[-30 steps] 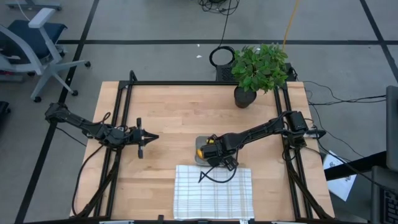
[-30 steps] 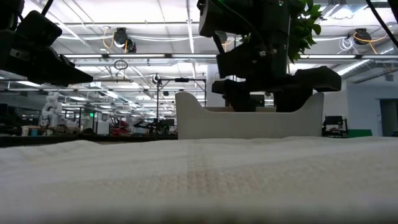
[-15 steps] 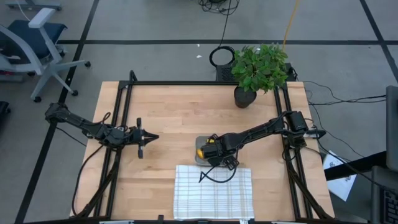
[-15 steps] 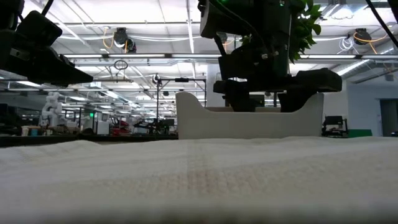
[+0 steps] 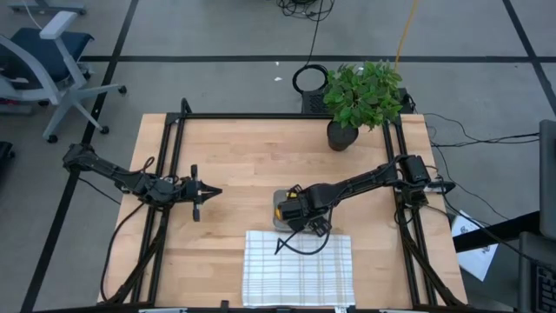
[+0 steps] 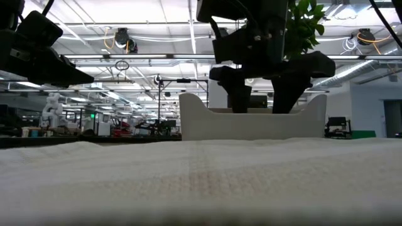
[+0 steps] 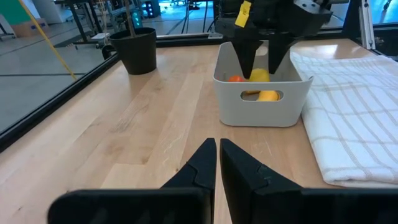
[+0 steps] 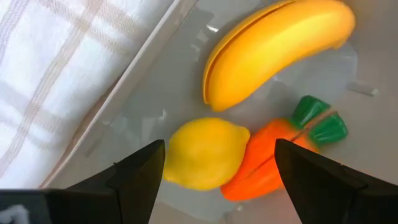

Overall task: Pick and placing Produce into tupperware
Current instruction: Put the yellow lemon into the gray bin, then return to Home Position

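Three produce pieces lie inside the tupperware (image 7: 261, 99): the banana (image 8: 277, 46), the lemon (image 8: 208, 152) and the carrot (image 8: 273, 155), the last two touching. My right jaws (image 8: 214, 168) hang over them, spread apart and holding nothing, in the lower middle of the high view. My left jaws (image 7: 217, 165) wait at the left of the tabletop (image 5: 243, 165), closed together and empty.

I think the risk now is the way out. If I rise crookedly, a finger could catch the tub wall and drag it against the white cloth (image 5: 300, 269) just beside it.

At the back of the wooden tabletop stands a potted plant (image 5: 360, 96), and beyond it a large hall with ceiling lamps.
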Controlling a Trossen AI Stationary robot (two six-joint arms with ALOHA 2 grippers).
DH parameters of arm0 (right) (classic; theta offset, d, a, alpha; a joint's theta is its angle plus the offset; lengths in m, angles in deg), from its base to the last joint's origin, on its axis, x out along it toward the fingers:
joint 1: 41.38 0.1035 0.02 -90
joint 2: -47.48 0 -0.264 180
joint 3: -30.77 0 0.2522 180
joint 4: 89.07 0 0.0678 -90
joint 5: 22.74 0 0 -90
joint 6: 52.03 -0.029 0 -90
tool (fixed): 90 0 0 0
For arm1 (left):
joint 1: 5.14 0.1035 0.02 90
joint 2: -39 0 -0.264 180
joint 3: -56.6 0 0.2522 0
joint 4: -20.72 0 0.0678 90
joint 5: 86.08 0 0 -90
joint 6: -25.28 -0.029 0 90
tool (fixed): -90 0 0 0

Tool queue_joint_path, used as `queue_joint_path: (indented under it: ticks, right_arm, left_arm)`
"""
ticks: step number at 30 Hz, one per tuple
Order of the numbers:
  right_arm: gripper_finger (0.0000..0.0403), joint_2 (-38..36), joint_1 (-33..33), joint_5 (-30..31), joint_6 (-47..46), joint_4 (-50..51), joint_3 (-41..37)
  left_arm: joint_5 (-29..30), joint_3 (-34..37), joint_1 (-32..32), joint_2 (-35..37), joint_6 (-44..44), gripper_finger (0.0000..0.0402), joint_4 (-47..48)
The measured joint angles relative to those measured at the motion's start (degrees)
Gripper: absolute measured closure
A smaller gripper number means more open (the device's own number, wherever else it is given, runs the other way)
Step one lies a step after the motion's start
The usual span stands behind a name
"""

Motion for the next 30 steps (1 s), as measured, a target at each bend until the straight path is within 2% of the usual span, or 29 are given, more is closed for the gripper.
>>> queue_joint_path:
  ticks: [6,19,30]
  right_arm:
    - [0.0129,0.0,0.0,-0.02,-0.04,1.31,0.57]
    - [0.0279,-0.61,0.02,-0.02,0.8,1.39,0.57]
    - [0.0345,-2.9,0.0,-0.42,0.9,1.42,0.57]
  left_arm:
    - [0.0,0.0,0.01,-0.01,0.0,0.0376,0.01]
    - [0.0,0.0,0.01,-0.01,0.07,0.0376,0.01]
    - [0.0,0.0,0.01,-0.01,0.16,0.0376,0.04]
